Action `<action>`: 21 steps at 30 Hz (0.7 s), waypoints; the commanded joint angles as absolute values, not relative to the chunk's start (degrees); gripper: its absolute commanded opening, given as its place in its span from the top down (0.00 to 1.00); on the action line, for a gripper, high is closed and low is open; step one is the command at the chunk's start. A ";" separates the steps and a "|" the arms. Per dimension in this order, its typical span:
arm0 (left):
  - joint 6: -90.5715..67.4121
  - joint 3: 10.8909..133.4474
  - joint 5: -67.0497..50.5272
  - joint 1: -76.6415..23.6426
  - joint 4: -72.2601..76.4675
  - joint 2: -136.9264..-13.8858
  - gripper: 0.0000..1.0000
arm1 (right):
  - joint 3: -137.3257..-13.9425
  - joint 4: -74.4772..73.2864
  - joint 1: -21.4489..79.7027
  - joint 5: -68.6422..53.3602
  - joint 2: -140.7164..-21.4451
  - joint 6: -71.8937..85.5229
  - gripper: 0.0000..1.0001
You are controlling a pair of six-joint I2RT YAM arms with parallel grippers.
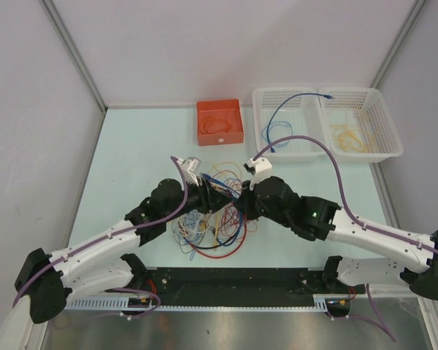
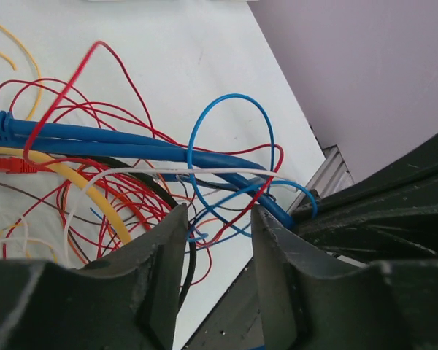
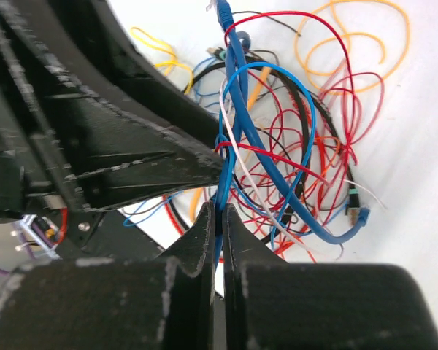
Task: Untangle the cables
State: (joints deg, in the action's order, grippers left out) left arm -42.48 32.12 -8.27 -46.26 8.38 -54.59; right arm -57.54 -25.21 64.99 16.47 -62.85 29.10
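Note:
The cables [image 1: 212, 219] lie in one tangle of red, blue, yellow, orange, white and black loops at the table's middle. Both arms meet over it. My right gripper [image 1: 237, 200] is shut on a thick blue cable [image 3: 233, 87] that runs up from between its jaws [image 3: 219, 208]. My left gripper [image 2: 219, 211] stands just beside it with its jaws apart. Thin blue and red loops [image 2: 230, 146] and the thick blue cable [image 2: 131, 142] cross just beyond its fingertips, and nothing is clamped between them. A yellow cable [image 2: 95, 193] passes under the pile.
An orange box [image 1: 220, 122] stands behind the tangle. At the back right are two white baskets [image 1: 326, 93]; the left holds a blue cable [image 1: 288, 109], the right yellowish ones [image 1: 350, 135]. A black rail [image 1: 233, 281] runs along the near edge.

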 commanded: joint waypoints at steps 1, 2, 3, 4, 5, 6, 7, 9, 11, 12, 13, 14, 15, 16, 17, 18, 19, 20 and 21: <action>-42.63 32.78 -8.96 -46.23 14.59 -55.98 0.53 | -58.54 -21.01 66.27 13.89 -60.74 31.11 1.00; -42.63 32.87 -9.05 -46.14 14.94 -56.33 0.51 | -58.54 -20.74 66.27 13.63 -60.56 31.20 1.00; -42.71 32.87 -9.23 -46.14 15.20 -56.95 0.51 | -58.54 -20.39 66.27 13.28 -60.21 31.29 1.00; -42.71 32.61 -9.75 -46.14 15.81 -57.13 0.52 | -58.54 -19.87 66.27 12.75 -59.94 31.38 1.00; -42.89 32.09 -9.93 -46.23 17.39 -57.30 0.53 | -58.54 -19.60 66.27 12.48 -59.85 31.64 1.00; -43.50 31.82 -10.11 -46.14 18.19 -57.57 0.55 | -58.54 -19.34 66.27 12.13 -59.42 31.64 1.00; -43.68 31.56 -10.19 -46.14 18.80 -57.57 0.66 | -58.54 -19.25 66.36 12.13 -59.15 31.55 1.00; -43.60 31.55 -10.46 -46.14 19.16 -57.57 0.77 | -58.54 -19.60 66.44 13.26 -58.80 31.20 1.00; -42.20 33.65 -9.50 -46.14 15.23 -56.34 0.97 | -58.54 -20.91 66.18 14.67 -58.28 31.03 1.00; -39.75 34.97 -8.62 -46.14 12.59 -55.29 1.00 | -58.54 -21.44 65.75 15.90 -58.01 31.03 1.00; -38.42 37.68 -7.22 -46.06 6.91 -52.85 1.00 | -58.54 -22.49 65.31 16.26 -57.40 31.03 1.00; -36.93 39.18 -4.34 -45.79 3.90 -51.34 1.00 | -58.54 -23.02 64.87 16.61 -56.87 30.94 1.00; -34.39 40.85 -2.57 -45.53 0.91 -49.94 1.00 | -58.54 -23.55 64.25 16.96 -56.34 30.76 1.00; -33.32 44.44 -0.98 -45.01 -5.47 -47.31 1.00 | -58.62 -24.16 63.12 17.05 -55.29 30.59 1.00; -31.22 46.39 2.77 -43.96 -8.32 -46.33 1.00 | -58.54 -24.43 62.32 17.14 -54.76 30.24 1.00; -30.24 48.23 4.20 -43.34 -10.96 -45.54 1.00 | -58.62 -24.61 61.79 17.23 -54.32 29.80 1.00; -29.36 51.73 5.52 -42.72 -15.16 -44.66 1.00 | -58.62 -24.96 60.66 17.14 -53.88 29.62 1.00; -27.88 53.33 8.32 -41.67 -16.94 -43.69 1.00 | -58.62 -25.05 60.21 16.96 -53.27 29.45 1.00; -27.25 54.83 9.39 -41.14 -18.62 -43.42 1.00 | -58.62 -25.22 59.68 16.27 -53.17 29.27 1.00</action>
State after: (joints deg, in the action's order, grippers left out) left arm -35.03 46.28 -3.88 -45.69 -6.83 -47.72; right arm -57.74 -22.02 62.00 15.16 -56.73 30.39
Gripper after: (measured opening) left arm 0.021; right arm 0.021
